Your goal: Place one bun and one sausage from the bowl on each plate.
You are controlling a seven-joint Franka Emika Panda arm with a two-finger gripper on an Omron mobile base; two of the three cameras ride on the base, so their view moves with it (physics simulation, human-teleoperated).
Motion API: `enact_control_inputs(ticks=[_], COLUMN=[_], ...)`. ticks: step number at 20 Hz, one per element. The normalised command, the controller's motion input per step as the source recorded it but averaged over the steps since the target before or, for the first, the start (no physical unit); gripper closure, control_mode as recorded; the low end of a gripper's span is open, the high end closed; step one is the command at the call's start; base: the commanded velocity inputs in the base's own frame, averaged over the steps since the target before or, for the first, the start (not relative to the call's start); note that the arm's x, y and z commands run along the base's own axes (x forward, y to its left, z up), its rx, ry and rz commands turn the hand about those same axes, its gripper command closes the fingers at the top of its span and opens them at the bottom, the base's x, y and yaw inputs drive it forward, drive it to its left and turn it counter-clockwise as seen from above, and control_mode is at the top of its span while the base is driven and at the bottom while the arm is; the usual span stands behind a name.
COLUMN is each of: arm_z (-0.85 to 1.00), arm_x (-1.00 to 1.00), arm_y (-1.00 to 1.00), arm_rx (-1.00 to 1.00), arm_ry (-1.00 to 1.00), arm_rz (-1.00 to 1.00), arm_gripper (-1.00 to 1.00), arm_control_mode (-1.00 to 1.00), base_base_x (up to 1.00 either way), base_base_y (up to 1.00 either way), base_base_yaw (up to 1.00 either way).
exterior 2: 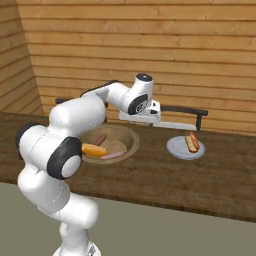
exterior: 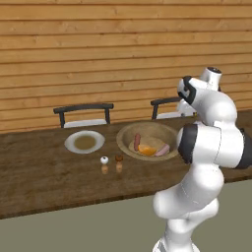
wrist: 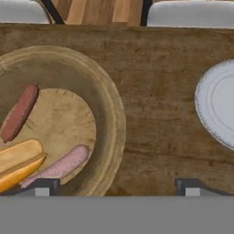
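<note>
Evidently the gripper [wrist: 117, 186] hangs with jaws wide apart and empty. Left of them, the bowl's [wrist: 109, 98] bun [wrist: 18, 162] looks soft and light. Pinch it gently across its middle.

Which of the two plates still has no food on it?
The plate on the robot's left, beside the salt and pepper shakers, is bare. The other plate, right of the bowl, already holds a bun with a sausage.

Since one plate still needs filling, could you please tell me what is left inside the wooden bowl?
Inside the large round tan wooden bowl lie a dark red sausage, a paler pink sausage and an orange-yellow split bun. The bun overlaps the pink sausage's end, so anything beneath it is hidden.
</note>
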Motion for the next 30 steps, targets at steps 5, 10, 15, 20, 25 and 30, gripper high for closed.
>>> enact_control_inputs(ticks=[5,10,15,20,25,30], arm_z=[0.00,-0.11,-0.29,-0.12,-0.43,-0.35], arm_x=[-0.07,-0.14,-0.07,0.12,-0.02,0.07], arm_y=[1.00,1.00,0.92,0.04,0.33,0.13], arm_rx=[0.18,0.07,0.00,0.01,0.00,0.00], arm_ry=[0.28,0.23,0.16,0.27,0.19,0.07], arm_rz=[-0.14,-0.13,-0.33,-0.33,-0.17,0.00], arm_gripper=[-1.00,-1.00,-1.00,-1.00,-1.00,-1.00], arm_control_mode=[-1.00,-1.00,-1.00,-1.00,-1.00,-1.00], base_base_x=[0.00,0.00,0.00,0.00,0.00,0.00], base_base_y=[0.00,0.00,0.00,0.00,0.00,0.00], base_base_yaw=[0.00,0.00,0.00,0.00,0.00,0.00])
